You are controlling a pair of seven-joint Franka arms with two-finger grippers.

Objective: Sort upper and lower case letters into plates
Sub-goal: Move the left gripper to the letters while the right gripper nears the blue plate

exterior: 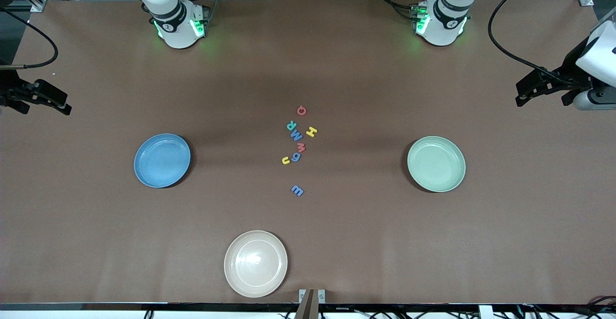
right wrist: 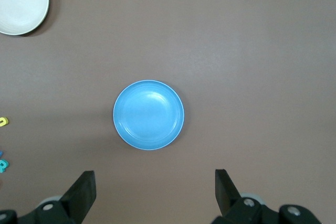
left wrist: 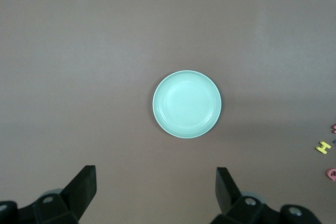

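Observation:
Several small toy letters lie in a loose cluster mid-table: a red one, a teal R, a yellow H, and a blue letter alone, nearer the front camera. The blue plate sits toward the right arm's end and the pale green plate toward the left arm's end; both are bare. My left gripper hangs open and empty, high above the table, with the green plate in its view. My right gripper is likewise open, high, with the blue plate in its view.
A cream-beige plate sits near the table edge closest to the front camera. Both arm bases stand along the table edge farthest from that camera. Black cables hang by the arms.

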